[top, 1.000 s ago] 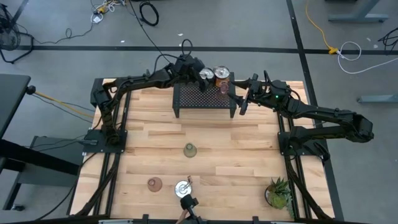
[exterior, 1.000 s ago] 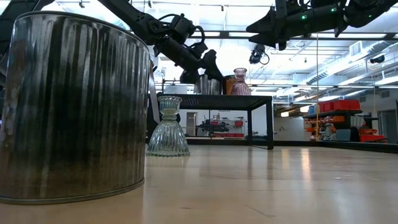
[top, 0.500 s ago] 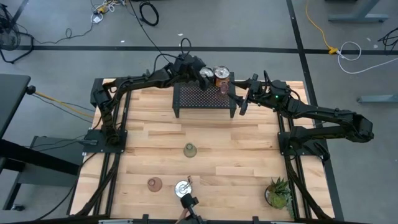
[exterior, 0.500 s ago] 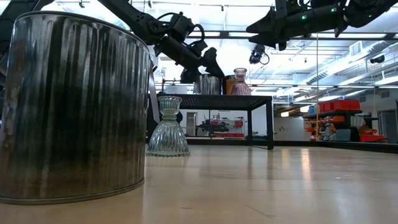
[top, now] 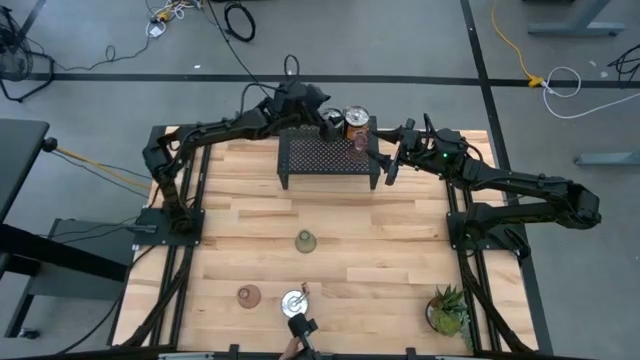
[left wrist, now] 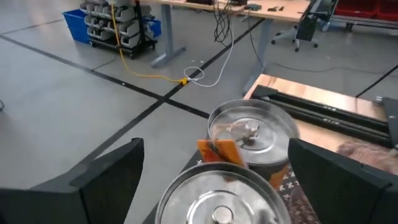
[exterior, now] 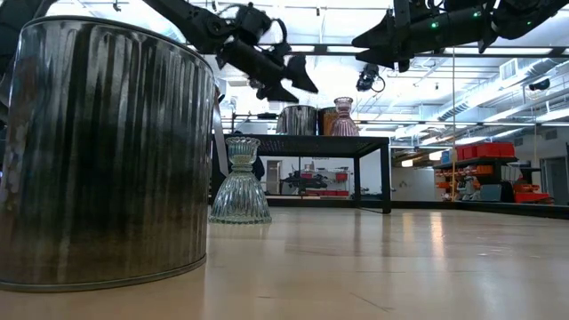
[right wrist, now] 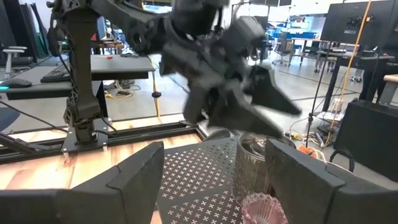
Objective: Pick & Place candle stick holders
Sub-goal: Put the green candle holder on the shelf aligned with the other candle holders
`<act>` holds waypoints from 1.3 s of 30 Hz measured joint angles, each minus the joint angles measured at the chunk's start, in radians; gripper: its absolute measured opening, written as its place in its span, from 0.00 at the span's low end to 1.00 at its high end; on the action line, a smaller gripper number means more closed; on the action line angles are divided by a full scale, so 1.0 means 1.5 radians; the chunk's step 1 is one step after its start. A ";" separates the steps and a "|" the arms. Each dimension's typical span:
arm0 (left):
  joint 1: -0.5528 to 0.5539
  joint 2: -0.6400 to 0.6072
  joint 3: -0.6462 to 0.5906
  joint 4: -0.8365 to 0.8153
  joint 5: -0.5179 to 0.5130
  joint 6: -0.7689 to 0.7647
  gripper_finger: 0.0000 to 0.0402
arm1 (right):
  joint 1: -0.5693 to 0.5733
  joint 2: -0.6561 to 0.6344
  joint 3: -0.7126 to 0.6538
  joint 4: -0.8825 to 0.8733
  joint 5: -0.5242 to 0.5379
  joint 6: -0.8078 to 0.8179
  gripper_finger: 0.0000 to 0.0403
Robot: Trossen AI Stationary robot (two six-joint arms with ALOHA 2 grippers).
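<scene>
A black mesh rack (top: 328,158) stands at the table's far middle. On its top stand a silver-topped holder (exterior: 298,120), an orange-copper holder with a silver top (top: 355,122) and a pink holder (top: 362,143). My left gripper (exterior: 289,76) is open and empty, raised above the silver-topped holder (left wrist: 221,196). My right gripper (top: 385,160) is open and empty at the rack's right end, close to the pink holder (right wrist: 264,208). An olive-green cup (top: 305,241) stands mid-table. A pinkish-brown cup (top: 248,295) and another silver-topped holder (top: 294,302) stand near the front edge.
A spiky green potted plant (top: 447,312) stands at the near right corner. The wooden table (top: 400,250) is bare between the rack and the front objects except for the olive-green cup. In the low view the near silver-topped holder (exterior: 107,151) fills the left side.
My left gripper has risen from the silver-topped holder on the rack and now hangs clear above it. The holder stays standing on the rack top.
</scene>
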 joint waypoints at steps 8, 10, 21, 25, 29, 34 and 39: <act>-0.034 -0.096 0.000 -0.144 0.055 0.053 0.99 | 0.000 0.000 0.000 -0.006 0.000 -0.008 0.69; -0.054 -0.124 0.000 -0.222 0.080 0.071 0.99 | 0.000 0.000 0.000 -0.012 0.000 -0.008 0.69; -0.209 -0.203 0.000 -0.453 0.066 0.081 0.99 | 0.005 0.000 0.000 -0.030 -0.100 0.042 0.69; -0.261 -0.204 0.000 -0.473 0.004 0.060 0.99 | 0.036 0.000 0.000 -0.037 -0.126 0.052 0.69; -0.314 -0.204 -0.008 -0.468 -0.017 0.036 0.99 | 0.083 0.000 0.000 -0.031 -0.124 0.055 0.69; -0.397 -0.239 -0.096 -0.414 -0.088 -0.019 0.99 | 0.144 0.000 0.000 -0.017 -0.124 0.061 0.69; -0.481 -0.301 -0.255 -0.295 -0.220 -0.087 0.99 | 0.194 0.000 0.000 -0.014 -0.123 0.081 0.69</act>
